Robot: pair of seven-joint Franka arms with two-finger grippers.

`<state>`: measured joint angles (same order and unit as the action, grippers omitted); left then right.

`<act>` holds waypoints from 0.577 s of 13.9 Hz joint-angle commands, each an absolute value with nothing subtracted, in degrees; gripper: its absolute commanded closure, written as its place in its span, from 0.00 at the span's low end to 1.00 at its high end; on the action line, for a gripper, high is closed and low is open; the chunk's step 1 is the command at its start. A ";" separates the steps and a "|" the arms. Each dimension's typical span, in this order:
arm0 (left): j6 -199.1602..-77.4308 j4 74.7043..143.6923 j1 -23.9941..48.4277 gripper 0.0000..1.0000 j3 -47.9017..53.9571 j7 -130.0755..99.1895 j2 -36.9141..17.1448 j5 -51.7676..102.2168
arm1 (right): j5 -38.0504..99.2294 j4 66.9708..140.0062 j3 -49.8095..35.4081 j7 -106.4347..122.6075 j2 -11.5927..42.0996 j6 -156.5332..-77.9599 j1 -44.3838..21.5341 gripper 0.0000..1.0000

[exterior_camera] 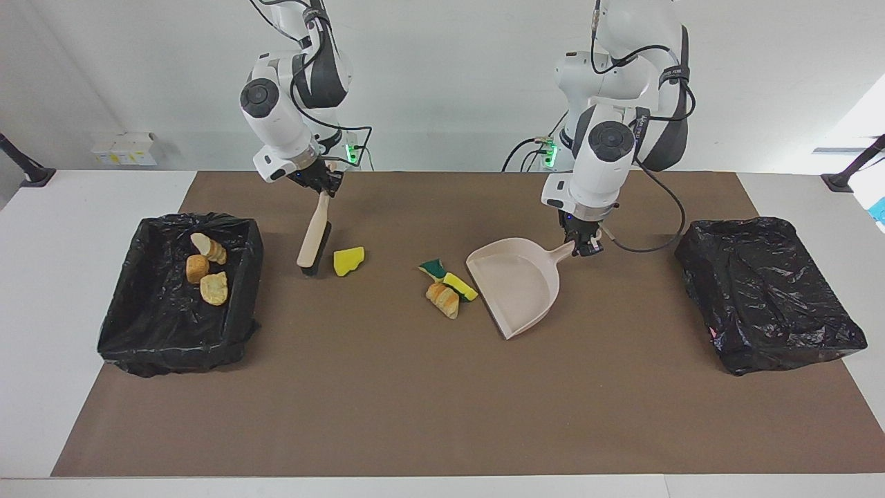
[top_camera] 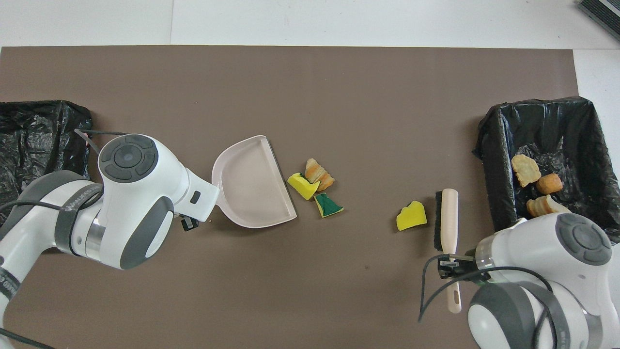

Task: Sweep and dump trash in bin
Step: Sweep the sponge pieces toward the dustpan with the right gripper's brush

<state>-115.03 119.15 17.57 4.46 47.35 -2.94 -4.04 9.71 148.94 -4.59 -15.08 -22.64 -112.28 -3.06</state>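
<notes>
Right gripper (exterior_camera: 325, 189) clamped on the brush (exterior_camera: 312, 238) handle; brush hangs tilted, bristles low over the brown mat (exterior_camera: 429, 408), just beside a lone yellow scrap (exterior_camera: 348, 261) on the side toward the right arm's end of the table. Left gripper (exterior_camera: 586, 243) closed on the dustpan (exterior_camera: 517, 283) handle; whether the pan rests on the mat or sits just above it I cannot tell; its open lip faces the pile. Pile of three scraps just off that lip: yellow sponge (exterior_camera: 460, 286), green-backed piece (exterior_camera: 434, 268), tan bread lump (exterior_camera: 443, 299), touching one another. Lone yellow scrap lies well apart from the pile, between it and the bin (exterior_camera: 117, 315) at the right arm's end. That bin, black-lined, holds three bread lumps (exterior_camera: 205, 268). Second black bin (exterior_camera: 764, 294) at the left arm's end.
</notes>
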 commanded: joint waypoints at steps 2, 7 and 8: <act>-116.37 121.03 18.28 1.00 3.87 47.02 -1.14 -4.92 | 9.93 151.08 -5.54 -23.51 -24.17 -113.64 -6.83 1.00; -120.23 124.98 18.19 1.00 3.78 51.67 0.70 -4.92 | 9.93 146.62 -5.62 -33.05 -15.40 -119.71 -17.82 1.00; -120.50 125.07 18.19 1.00 3.78 51.68 0.70 -4.92 | 10.11 143.99 -5.62 -33.05 -13.55 -119.71 -19.15 1.00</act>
<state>-118.34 122.46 17.58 4.39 50.15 -1.67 -4.04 9.84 148.91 -5.74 -32.46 -17.68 -119.81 -17.35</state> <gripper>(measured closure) 0.678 0.744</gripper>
